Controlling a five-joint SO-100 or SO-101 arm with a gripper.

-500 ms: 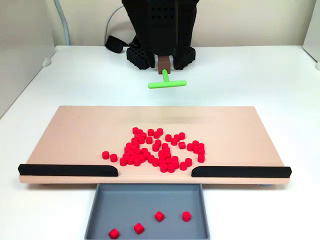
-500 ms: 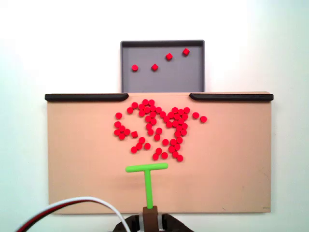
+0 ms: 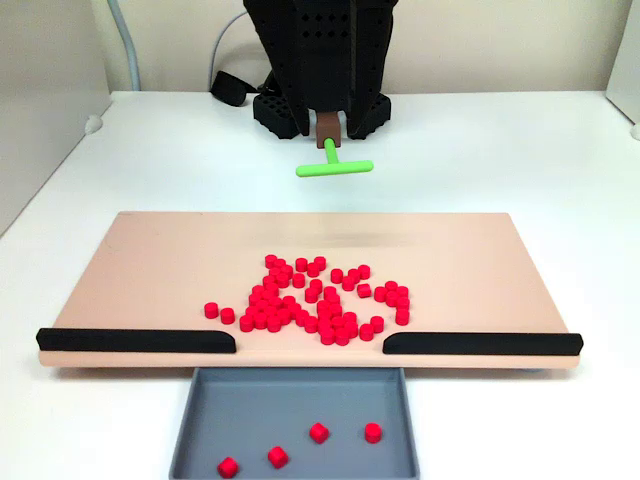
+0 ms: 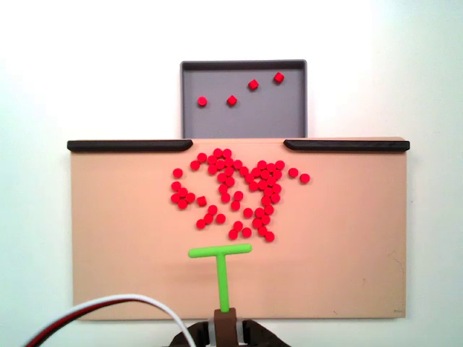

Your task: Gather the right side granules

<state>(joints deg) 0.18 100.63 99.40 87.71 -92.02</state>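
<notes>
Nothing has shifted: hand (image 4: 224, 327) holds green T-shaped plastic tool (image 4: 221, 253) short of tiny red cylindrical granules (image 4: 239, 191), sweep unstarted.

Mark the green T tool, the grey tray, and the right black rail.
green T-shaped tool (image 4: 221, 251), a fixed view, middle of crossbar
grey tray (image 3: 300, 400), a fixed view, bare floor
right black rail (image 3: 482, 343), a fixed view, mid-length

granules (image 4: 231, 189): bright red, smooth plastic look, slight sheen | T-shaped tool (image 4: 221, 254): green matt plastic | board (image 4: 347, 238): pale peach, smooth, matt | rails (image 3: 137, 340): black matt strips at board edge | tray (image 3: 296, 400): grey matt plastic, lower centre | table (image 3: 500, 160): white, smooth | arm housing (image 3: 318, 50): black, perforated, matt
</notes>
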